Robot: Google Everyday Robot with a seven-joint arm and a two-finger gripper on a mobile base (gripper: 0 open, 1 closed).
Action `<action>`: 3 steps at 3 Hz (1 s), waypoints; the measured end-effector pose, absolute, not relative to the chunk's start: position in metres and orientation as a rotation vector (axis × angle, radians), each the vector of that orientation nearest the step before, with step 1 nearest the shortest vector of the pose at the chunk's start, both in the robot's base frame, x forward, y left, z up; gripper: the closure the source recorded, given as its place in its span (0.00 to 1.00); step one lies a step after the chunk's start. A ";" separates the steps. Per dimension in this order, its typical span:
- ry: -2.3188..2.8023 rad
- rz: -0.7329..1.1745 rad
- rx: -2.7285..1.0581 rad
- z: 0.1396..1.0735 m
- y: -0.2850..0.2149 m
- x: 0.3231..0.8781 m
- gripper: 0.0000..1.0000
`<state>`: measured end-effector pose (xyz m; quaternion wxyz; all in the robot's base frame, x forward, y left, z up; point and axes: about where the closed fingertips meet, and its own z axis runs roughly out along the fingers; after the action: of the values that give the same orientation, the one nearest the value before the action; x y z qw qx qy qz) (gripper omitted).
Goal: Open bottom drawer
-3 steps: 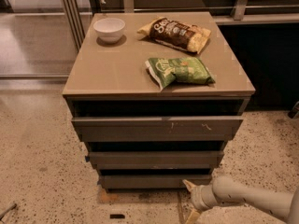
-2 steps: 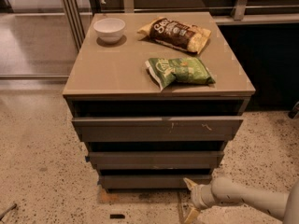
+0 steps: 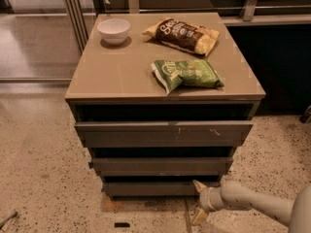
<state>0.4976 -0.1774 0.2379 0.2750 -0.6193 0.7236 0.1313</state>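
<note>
The bottom drawer (image 3: 150, 189) is the lowest and narrowest of three dark grey handleless fronts on the cabinet, plain and flat, with a dark gap above it. Above it are the middle drawer (image 3: 160, 166) and the widest top drawer (image 3: 163, 133) with pale scratch marks. My gripper (image 3: 199, 201) comes in from the lower right on a pale arm. It is open, with the upper finger (image 3: 199, 185) at the right end of the bottom drawer's front and the lower finger (image 3: 197, 217) near the floor.
On the tan cabinet top (image 3: 116, 67) lie a white bowl (image 3: 113, 30), a dark chip bag (image 3: 182, 34) and a green chip bag (image 3: 187, 74). Speckled floor (image 3: 43, 178) surrounds the cabinet. A glass partition (image 3: 34, 33) stands at the left, dark panelling (image 3: 282, 67) at the right.
</note>
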 end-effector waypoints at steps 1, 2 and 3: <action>1.949 0.357 -1.657 0.229 -0.180 0.512 0.00; 1.949 0.370 -1.646 0.221 -0.180 0.523 0.00; 1.939 0.391 -1.643 0.214 -0.175 0.535 0.00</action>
<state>0.5345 -0.1745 0.2141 0.2812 -0.6131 0.7237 0.1460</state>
